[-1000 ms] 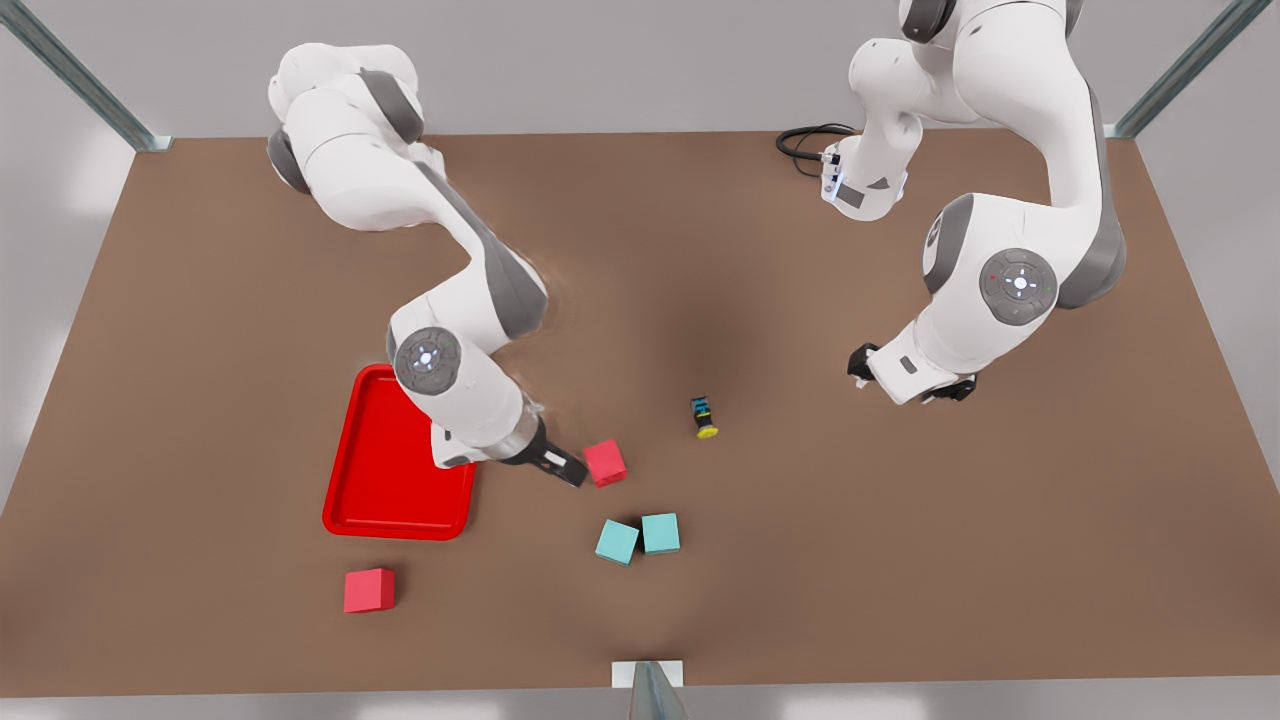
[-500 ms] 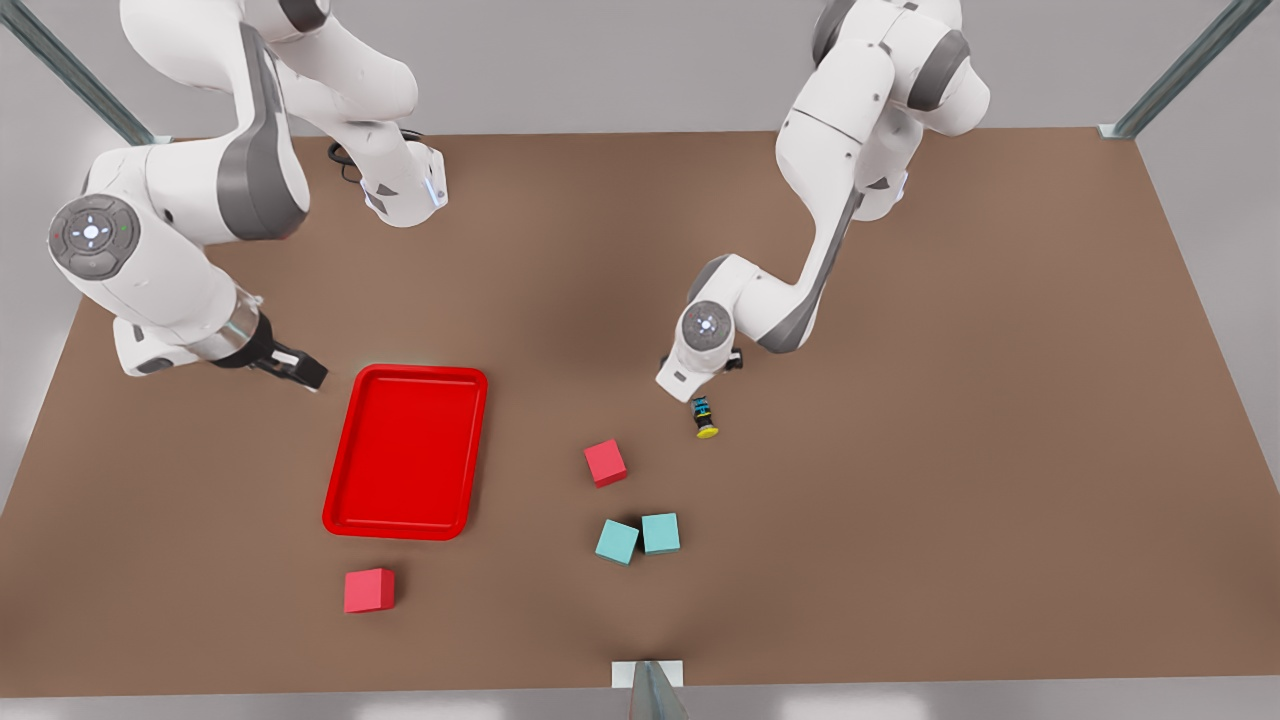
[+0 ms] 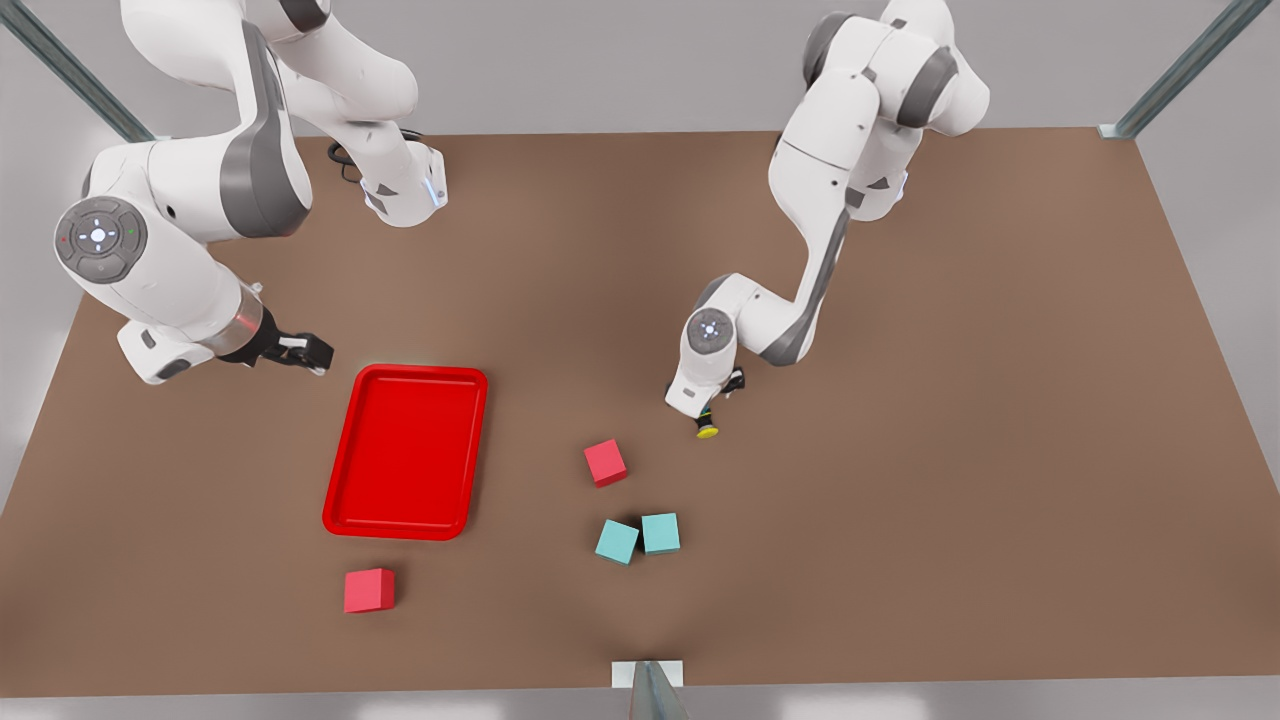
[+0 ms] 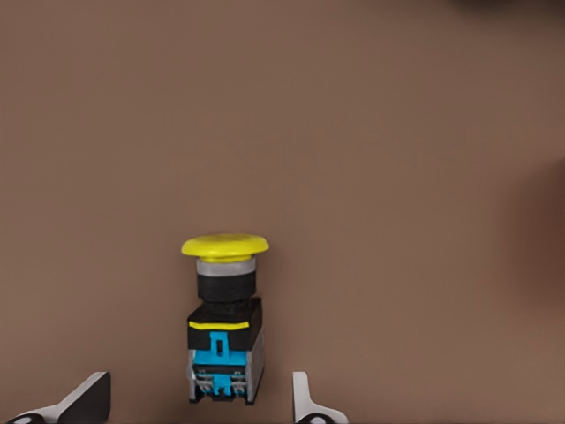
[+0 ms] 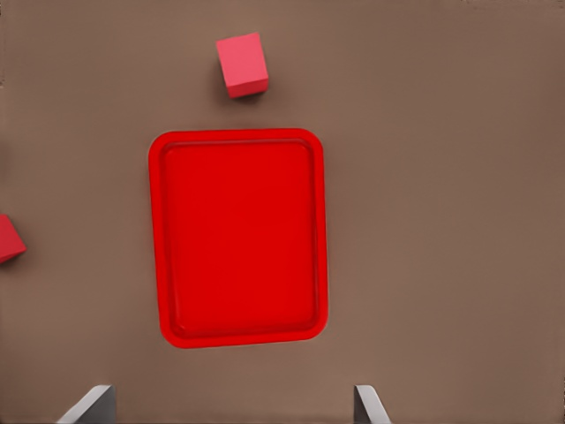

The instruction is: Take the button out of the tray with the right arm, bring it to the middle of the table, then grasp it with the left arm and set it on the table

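The button lies on its side on the table near the middle, its yellow cap toward the front edge. My left gripper hangs low right over it, wrist covering the body. In the left wrist view the button sits between the open left gripper, one fingertip on each side of its black body, apart from it. The red tray is bare inside. My right gripper is open off the tray's far corner on the front view's left. From that wrist, the tray lies beyond the right gripper.
One red cube sits between tray and button, and another in front of the tray. Two teal cubes touch near the front middle. The right wrist view shows both red cubes.
The right arm pulled back from beside the red cube to the tray's far left. The left arm swung in over the button and lowered onto it. The button stayed put.
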